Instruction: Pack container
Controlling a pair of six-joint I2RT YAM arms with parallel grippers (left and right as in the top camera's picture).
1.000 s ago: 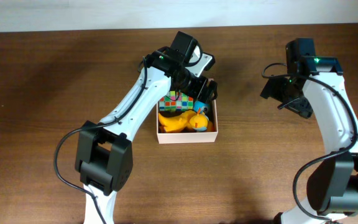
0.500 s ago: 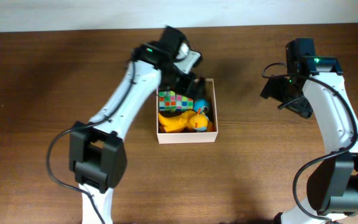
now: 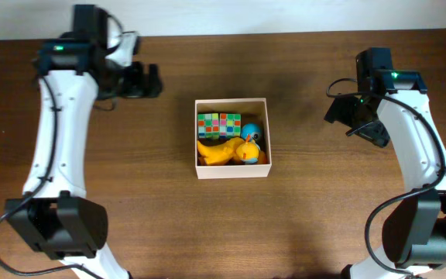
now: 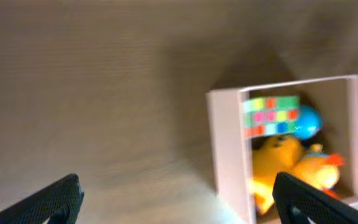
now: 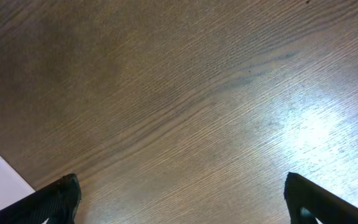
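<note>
The container [image 3: 231,171] lies right of the left gripper [image 3: 149,80] and left of the right gripper [image 3: 347,120]. We find both spread wide, empty.

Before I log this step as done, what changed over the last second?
The left arm swung away from over the container, out to the left; its claw is open and empty. The cube, ball and duck lie in the container as before, and the right arm did not move.
</note>
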